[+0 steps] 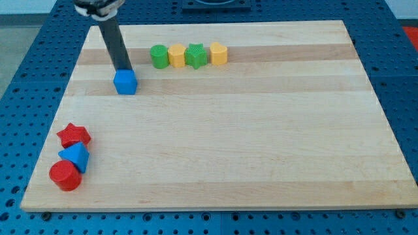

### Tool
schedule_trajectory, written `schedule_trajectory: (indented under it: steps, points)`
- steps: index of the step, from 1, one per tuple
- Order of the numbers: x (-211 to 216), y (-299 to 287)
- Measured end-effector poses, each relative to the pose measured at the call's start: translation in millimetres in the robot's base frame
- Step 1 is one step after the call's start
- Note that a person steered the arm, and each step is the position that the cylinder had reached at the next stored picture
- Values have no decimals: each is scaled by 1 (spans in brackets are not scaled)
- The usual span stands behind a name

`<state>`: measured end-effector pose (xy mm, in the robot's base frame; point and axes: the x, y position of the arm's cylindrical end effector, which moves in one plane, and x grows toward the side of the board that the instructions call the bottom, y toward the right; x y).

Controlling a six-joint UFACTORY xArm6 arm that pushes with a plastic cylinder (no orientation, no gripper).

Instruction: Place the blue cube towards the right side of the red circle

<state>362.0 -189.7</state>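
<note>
The blue cube [125, 82] lies on the wooden board [261, 143] at the upper left. My tip [122, 69] is at the cube's top edge, touching or almost touching it from the view's top. The red circle [65, 175] lies at the lower left corner of the board, far below the cube. A blue triangle-like block [75, 156] sits against the circle's upper right, and a red star [74, 136] sits just above that.
A row of blocks lies near the board's top edge: green circle [159, 56], yellow block [176, 56], green star [196, 55], yellow heart-shaped block [218, 53]. Blue perforated table surrounds the board.
</note>
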Motion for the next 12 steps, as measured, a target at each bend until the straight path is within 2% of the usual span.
schedule_trajectory:
  steps: [1,3,5,7,8,9,10,12]
  points:
    - [52,0]
    - [49,2]
    - [105,2]
    - [67,29]
    - [82,43]
    - [128,41]
    - [149,40]
    - [157,48]
